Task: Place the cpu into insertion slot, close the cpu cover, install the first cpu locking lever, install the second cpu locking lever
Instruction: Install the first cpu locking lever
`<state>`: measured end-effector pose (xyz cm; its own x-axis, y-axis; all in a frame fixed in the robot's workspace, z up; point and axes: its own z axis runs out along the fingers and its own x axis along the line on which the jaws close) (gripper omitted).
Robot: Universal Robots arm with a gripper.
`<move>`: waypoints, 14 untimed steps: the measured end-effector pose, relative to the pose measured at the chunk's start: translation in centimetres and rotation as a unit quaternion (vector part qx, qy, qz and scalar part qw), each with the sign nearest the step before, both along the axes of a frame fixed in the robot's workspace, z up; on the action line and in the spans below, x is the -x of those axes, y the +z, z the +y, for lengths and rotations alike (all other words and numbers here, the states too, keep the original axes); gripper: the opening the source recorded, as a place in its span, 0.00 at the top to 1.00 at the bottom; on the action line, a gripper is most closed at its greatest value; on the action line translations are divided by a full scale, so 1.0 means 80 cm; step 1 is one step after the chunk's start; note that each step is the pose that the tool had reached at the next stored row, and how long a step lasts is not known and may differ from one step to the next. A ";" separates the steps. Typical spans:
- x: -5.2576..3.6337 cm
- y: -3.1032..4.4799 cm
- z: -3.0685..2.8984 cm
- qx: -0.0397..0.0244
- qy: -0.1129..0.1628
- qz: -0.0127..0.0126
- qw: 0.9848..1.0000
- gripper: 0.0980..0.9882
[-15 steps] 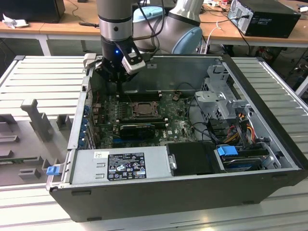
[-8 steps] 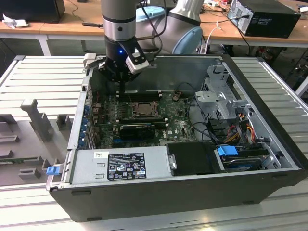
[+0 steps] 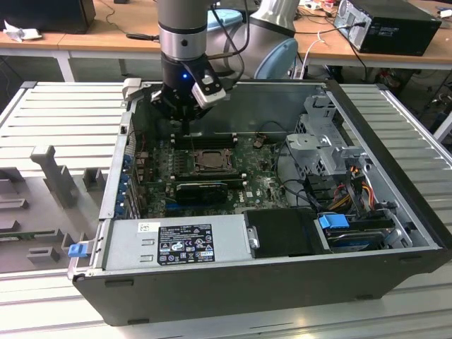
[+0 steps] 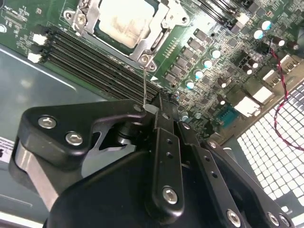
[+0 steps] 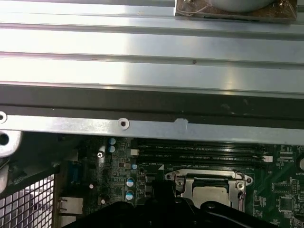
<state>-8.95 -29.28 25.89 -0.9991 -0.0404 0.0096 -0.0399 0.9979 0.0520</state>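
Jaws clenched on locking lever (image 4: 144,85) tip — cpu (image 4: 125,20) (seated, cpu cover (image 4: 162,34) down) just beyond them.

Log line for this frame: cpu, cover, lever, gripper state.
cpu: seated | cover: down over cpu | lever: tip in gripper | gripper: shut on lever, beside cover's corner

A black rectangular label with white print (image 3: 185,244) and a small white sticker (image 3: 148,227) sit on the grey metal power supply box (image 3: 127,248). Neither label's print can be read.
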 end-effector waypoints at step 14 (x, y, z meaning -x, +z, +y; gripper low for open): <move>-0.023 -0.0002 0.0000 0.000 0.000 0.000 1.000 0.99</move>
<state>-7.12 -29.28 25.87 -0.9991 -0.0405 0.0097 -0.0400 0.9978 0.0520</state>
